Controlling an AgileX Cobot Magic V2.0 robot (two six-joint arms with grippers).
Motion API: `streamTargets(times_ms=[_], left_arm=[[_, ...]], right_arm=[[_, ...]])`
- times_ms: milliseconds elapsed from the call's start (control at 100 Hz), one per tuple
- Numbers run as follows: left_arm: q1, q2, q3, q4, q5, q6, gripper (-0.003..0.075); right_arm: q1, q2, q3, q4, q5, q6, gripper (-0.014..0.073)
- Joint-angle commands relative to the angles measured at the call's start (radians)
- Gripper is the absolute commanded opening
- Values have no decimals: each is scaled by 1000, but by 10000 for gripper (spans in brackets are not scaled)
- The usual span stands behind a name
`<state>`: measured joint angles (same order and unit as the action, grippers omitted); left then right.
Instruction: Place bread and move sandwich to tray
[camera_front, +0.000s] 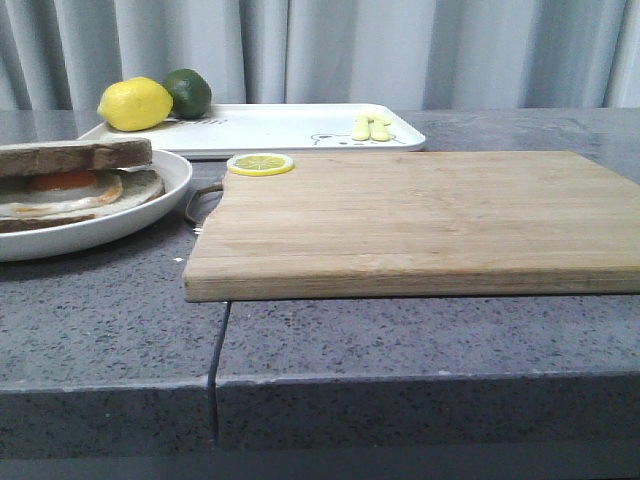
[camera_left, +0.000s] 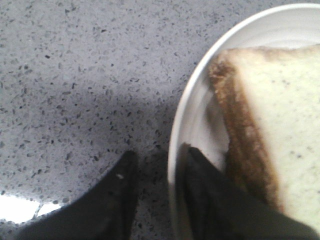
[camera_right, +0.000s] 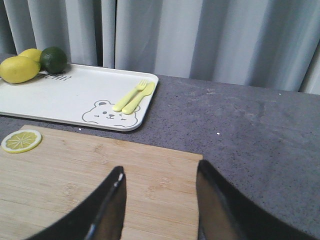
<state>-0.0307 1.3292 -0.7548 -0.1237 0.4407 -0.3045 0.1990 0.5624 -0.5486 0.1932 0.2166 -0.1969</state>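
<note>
At the left of the front view, the sandwich (camera_front: 70, 185) lies on a round white plate (camera_front: 172, 170). Its fried egg shows between brown-crusted slices, and the bread (camera_front: 75, 155) is the top slice. The white tray (camera_front: 290, 125) is behind it at the back. Neither gripper shows in the front view. In the left wrist view, my left gripper (camera_left: 157, 157) is open and straddles the plate's rim (camera_left: 197, 82). One finger is over the counter and the other is inside the plate beside the bread (camera_left: 280, 115). My right gripper (camera_right: 159, 172) is open and empty over the wooden board (camera_right: 75, 180).
The wooden board (camera_front: 400, 215) fills the middle of the counter, with a lemon slice (camera_front: 260, 163) on its far left corner. On the tray sit a lemon (camera_front: 135, 104), an avocado (camera_front: 188, 92) and small yellow cutlery (camera_front: 372, 127). A seam (camera_front: 222, 330) runs through the counter.
</note>
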Motion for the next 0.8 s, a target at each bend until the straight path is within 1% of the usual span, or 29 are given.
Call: streamTargets(times_ms=[0,80,540,790], left_arm=[[2,-17,-25,-6,-11,-7,46],[2,-17,-25,-23,-11,-7,-19],[2,-25,-25,-166,-39,-7,-19],[2,-103,-25,-224,-79,-7,-19]], right_arm=[[-7,0,-25,4,-71,-4,350],[-7,0,-25,4,-71,-4,350],[-7,0,-25,4,-71,-4,350],[-7,0,-25,4,-71,-4,350]])
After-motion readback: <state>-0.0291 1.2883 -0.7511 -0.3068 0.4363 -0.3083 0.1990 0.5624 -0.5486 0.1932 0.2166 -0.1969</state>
